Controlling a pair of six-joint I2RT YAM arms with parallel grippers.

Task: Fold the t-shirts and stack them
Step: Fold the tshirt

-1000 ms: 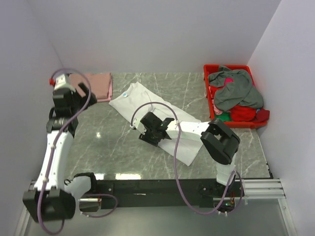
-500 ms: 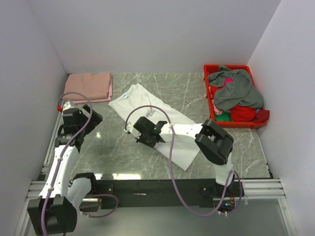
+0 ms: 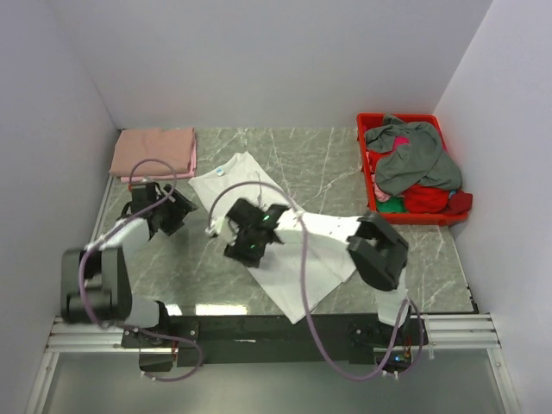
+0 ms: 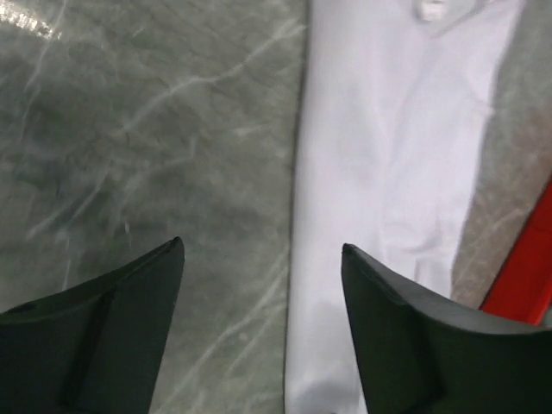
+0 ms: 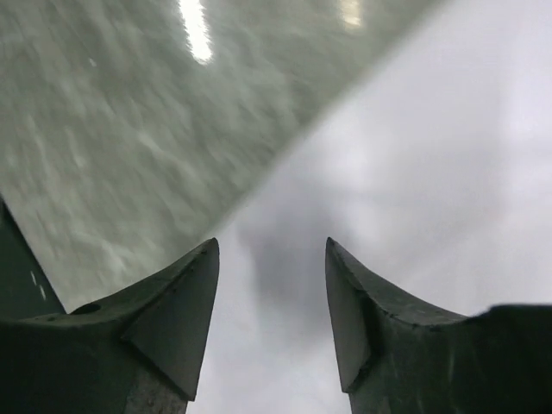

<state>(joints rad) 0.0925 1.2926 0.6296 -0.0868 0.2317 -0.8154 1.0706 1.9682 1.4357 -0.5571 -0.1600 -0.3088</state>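
Across table (image 3: 194,263), white t-shirt (image 3: 297,280) diagonal (collar far-left)

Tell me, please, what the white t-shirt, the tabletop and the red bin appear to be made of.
White t-shirt: soft matte cloth, likely cotton knit; it drapes and creases.
Tabletop: glossy grey-green stone look with white veins and light reflections; marble or laminate.
Red bin: probably moulded plastic, thin rigid walls.

My left arm has swung down from the salmon-pink t-shirt (image 3: 155,151), and the left gripper (image 3: 175,212) now hangs low beside the white t-shirt (image 3: 323,246). My right gripper (image 3: 248,235) has slid leftward. The white shirt's near end now lies closer to the table (image 3: 172,276) front edge.
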